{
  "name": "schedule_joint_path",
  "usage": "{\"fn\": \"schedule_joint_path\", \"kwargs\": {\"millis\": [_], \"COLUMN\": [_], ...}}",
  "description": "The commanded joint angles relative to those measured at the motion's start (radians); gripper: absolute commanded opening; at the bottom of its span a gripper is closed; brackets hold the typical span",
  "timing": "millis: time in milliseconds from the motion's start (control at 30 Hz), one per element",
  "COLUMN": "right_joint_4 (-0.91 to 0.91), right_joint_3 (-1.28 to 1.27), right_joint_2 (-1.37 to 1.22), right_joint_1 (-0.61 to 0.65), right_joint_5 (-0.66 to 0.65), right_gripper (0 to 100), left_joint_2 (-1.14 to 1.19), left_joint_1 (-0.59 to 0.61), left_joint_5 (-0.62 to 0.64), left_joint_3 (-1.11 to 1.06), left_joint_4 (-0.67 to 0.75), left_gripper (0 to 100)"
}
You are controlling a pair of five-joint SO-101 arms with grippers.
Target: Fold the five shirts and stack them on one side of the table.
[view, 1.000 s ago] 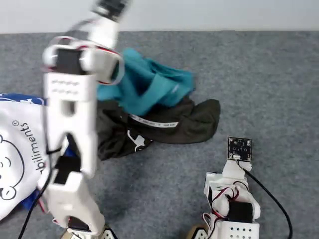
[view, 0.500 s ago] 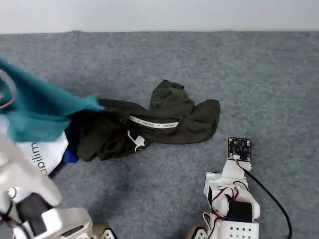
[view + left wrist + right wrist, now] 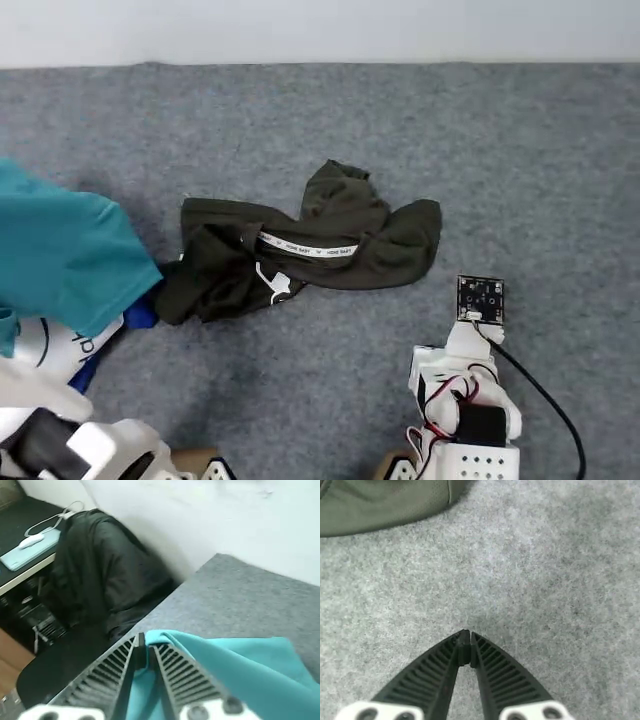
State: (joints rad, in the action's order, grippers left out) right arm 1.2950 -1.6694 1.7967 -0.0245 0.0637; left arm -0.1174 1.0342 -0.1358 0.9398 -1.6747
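Progress: early. Teal shirt (image 3: 60, 255), unfolded, at far left of table (image 3: 500, 150), over white shirt (image 3: 55, 348); left gripper (image 3: 145, 647) fingers clamped on it. Dark olive shirt (image 3: 310, 245) crumpled mid-table. Right gripper (image 3: 465, 647) fingers clenched, holding nothing. 3 shirts counted, none apparently folded.

- The teal shirt (image 3: 60, 255) is a plain, bright blue-green.
- The dark shirt (image 3: 330, 235) is deep olive-brown, with a white strip at its neck.
- The white shirt (image 3: 55, 348) carries black print and a blue edge.
- The table cover (image 3: 520, 160) is mottled grey.
- The left gripper (image 3: 144, 642) and the right gripper (image 3: 466, 640) have black ribbed fingers on white bases.
- The right arm (image 3: 465, 420) is white, with red and black wires.
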Motion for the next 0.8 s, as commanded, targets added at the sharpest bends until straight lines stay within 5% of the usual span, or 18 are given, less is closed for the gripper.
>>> {"fn": "schedule_joint_path", "kwargs": {"millis": [0,267,767], "right_joint_4": [0.004,0.004,0.004], "right_joint_3": [-0.015,-0.015,-0.015], "right_joint_2": [0.004,0.004,0.004], "right_joint_1": [0.005,0.005,0.005], "right_joint_5": [-0.011,-0.011,-0.011], "right_gripper": [0.9,0.9,0.9], "left_joint_2": [-0.041,-0.046,-0.126], "left_joint_1": [0.031,0.031,0.028], "left_joint_5": [0.006,0.006,0.011], "left_joint_3": [0.024,0.031,0.021], "left_joint_4": [0.029,-0.044,-0.08], "left_gripper": [1,24,25]}}
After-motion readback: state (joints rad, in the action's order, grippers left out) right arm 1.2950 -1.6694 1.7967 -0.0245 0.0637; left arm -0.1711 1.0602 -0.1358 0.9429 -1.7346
